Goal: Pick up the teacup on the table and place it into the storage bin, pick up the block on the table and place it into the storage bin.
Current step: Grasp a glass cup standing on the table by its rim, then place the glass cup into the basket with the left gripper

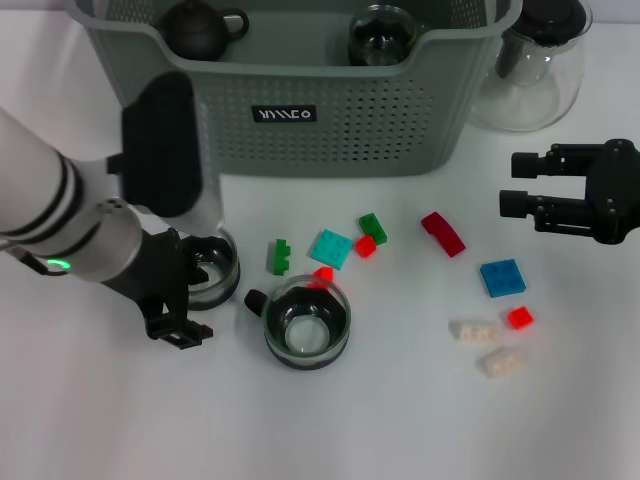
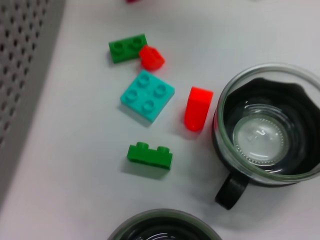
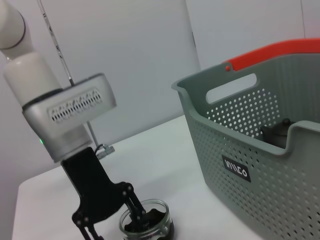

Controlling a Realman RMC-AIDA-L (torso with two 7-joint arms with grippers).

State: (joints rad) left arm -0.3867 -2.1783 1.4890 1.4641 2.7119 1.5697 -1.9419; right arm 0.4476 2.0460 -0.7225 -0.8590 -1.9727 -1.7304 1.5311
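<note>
A glass teacup (image 1: 222, 272) stands on the white table at the left, also in the right wrist view (image 3: 150, 222). My left gripper (image 1: 192, 295) is low at it and open, one finger inside the cup and the other outside its wall. A second teacup (image 1: 307, 322) with a black handle stands just to its right (image 2: 265, 135). Several blocks lie between them and the bin: a green block (image 1: 279, 257), a teal block (image 1: 330, 248) and a red block (image 2: 197, 107). The grey-green storage bin (image 1: 330, 130) stands at the back. My right gripper (image 1: 515, 184) hovers open at the right.
The bin holds a dark teapot (image 1: 197, 28) and a glass cup (image 1: 383, 38). A clear glass pitcher (image 1: 535, 70) stands at the back right. More blocks lie to the right: dark red (image 1: 443, 233), blue (image 1: 502, 277), small red (image 1: 519, 318), white (image 1: 473, 331).
</note>
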